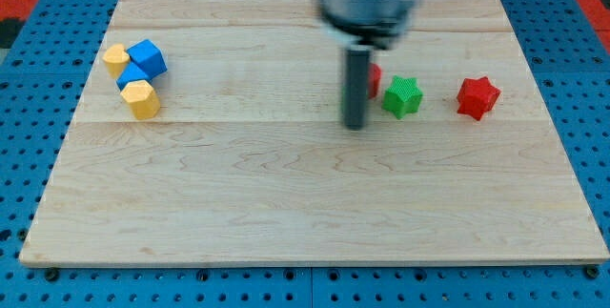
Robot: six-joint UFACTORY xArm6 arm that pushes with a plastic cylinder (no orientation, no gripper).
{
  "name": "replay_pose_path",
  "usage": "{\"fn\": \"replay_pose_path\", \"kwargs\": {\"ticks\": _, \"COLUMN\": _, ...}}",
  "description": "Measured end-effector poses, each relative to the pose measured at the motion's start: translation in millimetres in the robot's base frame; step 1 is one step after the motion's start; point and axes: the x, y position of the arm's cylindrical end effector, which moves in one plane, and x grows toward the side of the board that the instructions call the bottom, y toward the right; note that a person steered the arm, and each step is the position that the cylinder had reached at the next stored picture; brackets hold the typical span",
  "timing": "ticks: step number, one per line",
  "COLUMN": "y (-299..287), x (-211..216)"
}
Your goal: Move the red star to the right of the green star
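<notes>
The red star (477, 97) already lay right of the green star (403, 96), well apart; my tip (355, 125), a bare rod with no pincer, stood left of both, so any closing push should have been gentle.

The arm showed only at its lower end, and it was blurred. At the view's top sat a broad round housing (367, 3) of grey metal, paler along its upper edge and darker beneath, its outline soft and its surface without any legible marking. Screws or cables, if any, could not be made out in the blur. From the underside of this housing came a straight rod (357, 79), dark grey and nearly black, much narrower than the housing, plain and of even width all the way. My tip (355, 125) was blunt and flat, the same dark shade as the rod.
</notes>
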Motion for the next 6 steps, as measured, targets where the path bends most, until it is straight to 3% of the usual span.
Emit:
{"fn": "replay_pose_path", "kwargs": {"ticks": 1, "y": 90, "x": 9}}
{"fn": "replay_pose_path", "kwargs": {"ticks": 2, "y": 135, "x": 24}}
{"fn": "replay_pose_path", "kwargs": {"ticks": 3, "y": 193, "x": 8}}
{"fn": "replay_pose_path", "kwargs": {"ticks": 6, "y": 82, "x": -4}}
